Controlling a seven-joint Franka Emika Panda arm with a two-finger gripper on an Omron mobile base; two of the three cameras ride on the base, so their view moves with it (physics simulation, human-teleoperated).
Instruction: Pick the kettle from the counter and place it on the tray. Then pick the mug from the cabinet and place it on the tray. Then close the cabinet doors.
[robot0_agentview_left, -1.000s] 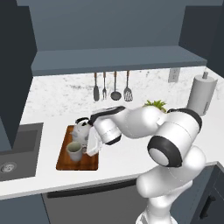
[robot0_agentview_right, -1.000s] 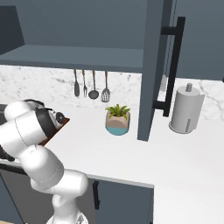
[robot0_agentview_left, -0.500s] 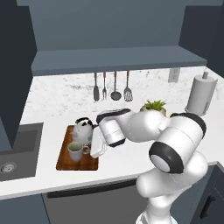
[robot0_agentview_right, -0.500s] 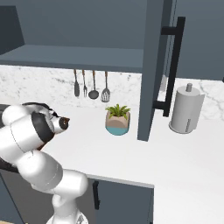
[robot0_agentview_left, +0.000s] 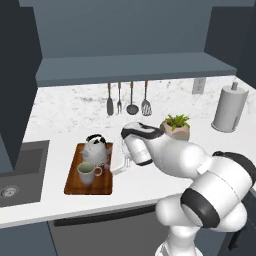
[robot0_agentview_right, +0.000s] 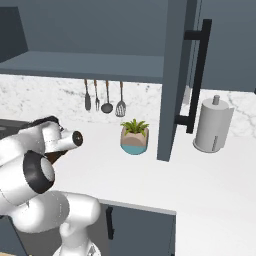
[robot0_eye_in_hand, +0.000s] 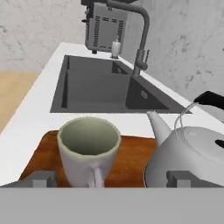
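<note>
On the tray at the counter's left end, the mug stands near, the kettle behind. Just right, the gripper hangs spread, empty. No writing readable. Far right, a cabinet door stands open.

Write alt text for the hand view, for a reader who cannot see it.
A pale beige mug and a silver kettle stand side by side on a reddish-brown wooden tray, seen close up between the open end effector fingertips. Behind the tray, a dark sink basin with a grey faucet is set into the white counter.
</note>
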